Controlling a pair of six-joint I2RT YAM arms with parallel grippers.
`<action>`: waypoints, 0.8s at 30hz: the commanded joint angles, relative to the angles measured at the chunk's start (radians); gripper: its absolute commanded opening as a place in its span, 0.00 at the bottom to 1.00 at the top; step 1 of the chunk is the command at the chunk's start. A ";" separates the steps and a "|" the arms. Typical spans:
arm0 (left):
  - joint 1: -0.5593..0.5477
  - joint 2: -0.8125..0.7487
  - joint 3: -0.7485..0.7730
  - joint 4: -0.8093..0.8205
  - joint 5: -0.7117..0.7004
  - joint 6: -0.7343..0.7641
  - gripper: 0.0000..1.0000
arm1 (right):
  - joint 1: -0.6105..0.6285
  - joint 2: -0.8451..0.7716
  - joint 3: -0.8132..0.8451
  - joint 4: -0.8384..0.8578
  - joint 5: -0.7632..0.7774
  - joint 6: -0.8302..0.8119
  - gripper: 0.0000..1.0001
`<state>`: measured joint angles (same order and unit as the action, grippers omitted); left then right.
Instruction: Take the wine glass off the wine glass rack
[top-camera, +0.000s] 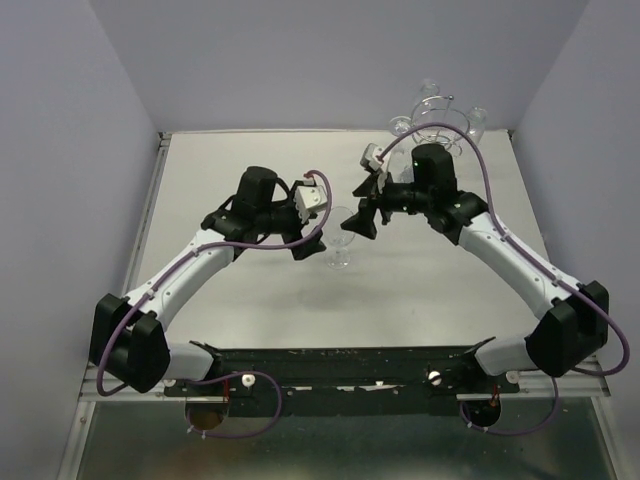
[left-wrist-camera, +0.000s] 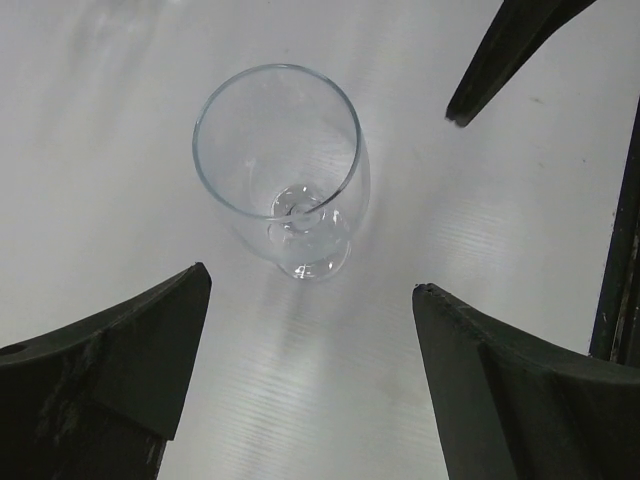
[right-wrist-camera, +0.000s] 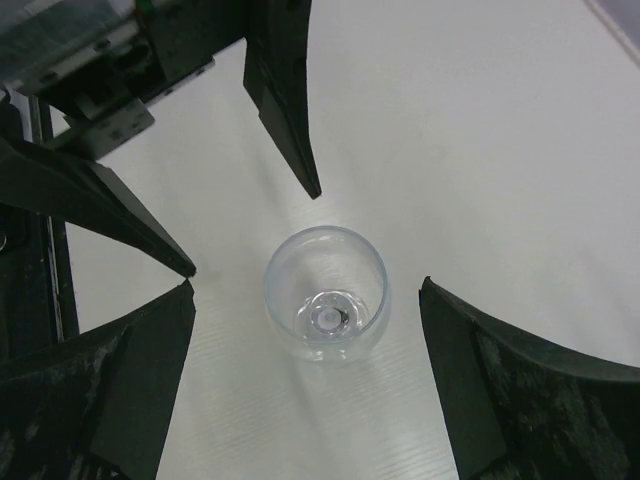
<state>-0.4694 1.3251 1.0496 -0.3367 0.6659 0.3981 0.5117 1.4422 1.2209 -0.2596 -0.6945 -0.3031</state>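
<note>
Currently the wine glass stands upright on its foot on the table, well apart from the wine glass rack at the far right edge, so the removal is judged essentially complete. Item assessment: thin clear glass, light, rigid, smooth and slippery, brittle at rim and stem, and likely to tip on its small foot if nudged. Recommended hold, should it be handled again: around the lower bowl or the stem just beneath it, with gentle pressure, never on the rim. The left fingers are spread wide, released and gripping nothing; the glass sits just ahead of their tips and touches neither. The right fingers are likewise wide open and empty, poised above the glass so that the bowl shows between them, with table surface visible on both sides of it. From above, the two sets of tips flank the glass closely; the wrist views show gaps, so no contact is recorded. Further clear glasses seem to hang on the rack, but they are too faint against the wall to count. Risk noted: a sideways move by either arm could clip the bowl; lifting straight up is judged safer.
</note>
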 joint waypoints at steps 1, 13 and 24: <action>-0.040 0.032 0.046 0.042 -0.071 0.038 0.99 | -0.041 -0.114 -0.026 0.022 0.020 0.091 1.00; -0.081 0.144 0.121 0.100 -0.098 0.042 0.99 | -0.220 -0.278 -0.169 0.023 0.007 0.199 1.00; -0.114 0.198 0.162 0.099 -0.072 0.058 0.99 | -0.283 -0.305 -0.224 0.026 0.000 0.197 1.00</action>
<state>-0.5743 1.4994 1.1728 -0.2562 0.5713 0.4355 0.2379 1.1606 1.0157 -0.2333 -0.6937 -0.1200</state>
